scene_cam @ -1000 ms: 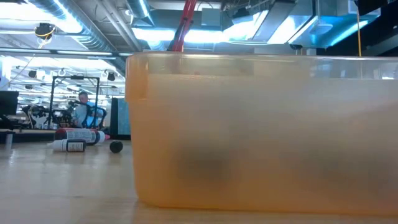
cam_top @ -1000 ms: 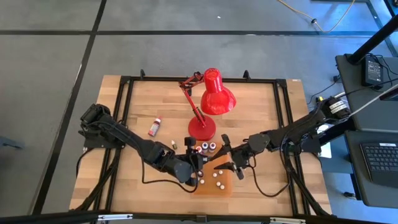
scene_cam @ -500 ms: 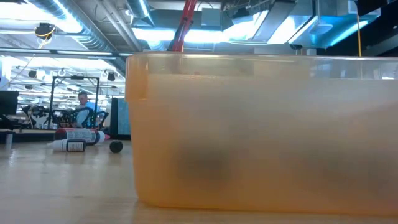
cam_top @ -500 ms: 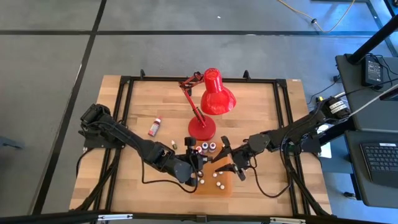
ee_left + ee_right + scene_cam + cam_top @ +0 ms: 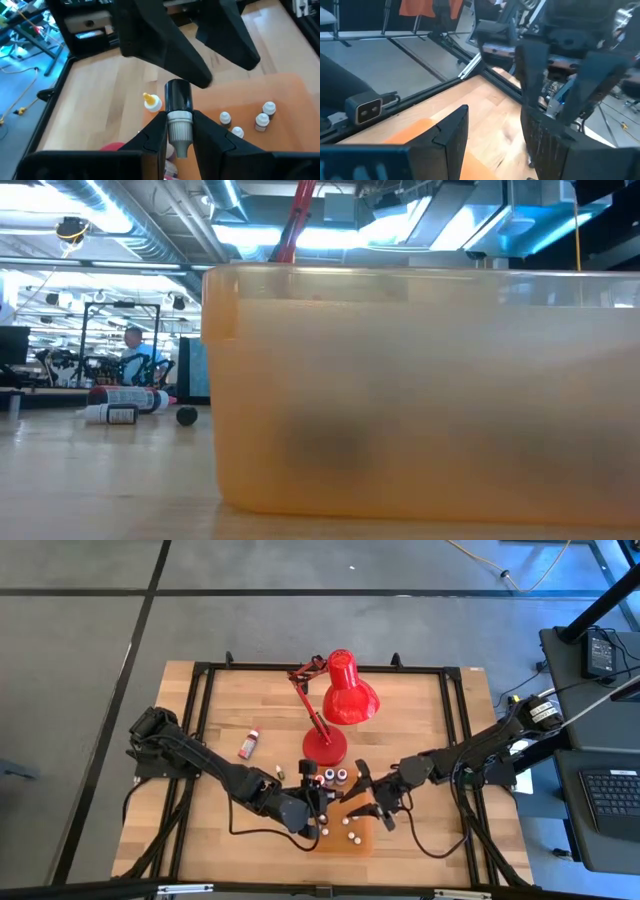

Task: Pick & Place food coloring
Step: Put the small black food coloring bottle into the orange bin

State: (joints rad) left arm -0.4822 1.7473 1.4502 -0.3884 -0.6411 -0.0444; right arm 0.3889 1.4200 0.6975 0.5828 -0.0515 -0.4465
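My left gripper [image 5: 318,812] hangs over the left edge of the flat orange tray [image 5: 366,842], shut on a dark food coloring bottle with a white cap [image 5: 178,97]. Several more white-capped bottles [image 5: 261,120] stand in the tray. Others stand at its end by the lamp base [image 5: 330,777]. My right gripper [image 5: 358,790] faces the left one from the right, over the tray, open with nothing between its fingers [image 5: 451,134]. In the low view the tray's wall [image 5: 420,380] hides both grippers. My left gripper pinches the dark bottle between its two fingers at the white cap and neck [image 5: 179,119]. The fingers [image 5: 156,131] lie along the bottle, whose dark body sticks out past the fingertips and whose cap points back toward the wrist. The bottle is lifted clear of the tray.
A red desk lamp [image 5: 340,705] stands at the table's middle, just beyond the tray. A larger bottle [image 5: 248,744] lies on the wood to the left. A yellow-tipped bottle [image 5: 150,102] stands next to the tray. Black frame rails [image 5: 200,740] run along the table's sides.
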